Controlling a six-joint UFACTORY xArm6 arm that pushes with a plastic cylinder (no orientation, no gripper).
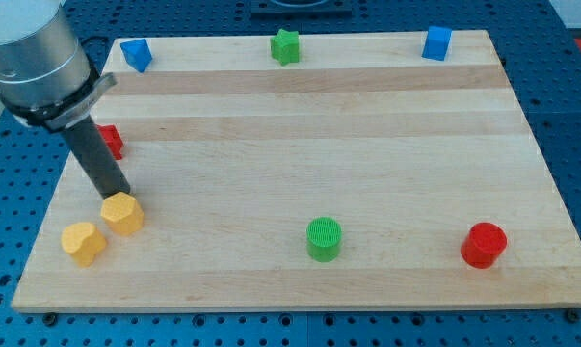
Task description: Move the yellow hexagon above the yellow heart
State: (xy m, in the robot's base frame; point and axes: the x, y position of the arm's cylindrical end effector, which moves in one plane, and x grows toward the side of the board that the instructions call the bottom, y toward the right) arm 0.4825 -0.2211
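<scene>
Yellow hexagon (122,213) is sitting near the board's (300,173) lower-left corner, just up-right of the yellow heart (82,242), nearly touching. My tip (118,194) is pressing its top edge; no fingers, just a rod. Red block (110,142) is peeking out behind the rod.

A: What is hidden here?

B: The small red block (111,141) at the left of the wooden board (367,173) is half covered by the dark rod, so its shape cannot be made out. My tip (119,194) sits right at the far edge of the yellow hexagon block (122,213); actual contact cannot be told.

A: Anything cut off?

B: The grey arm housing (30,53) runs out past the top and left edges.
</scene>
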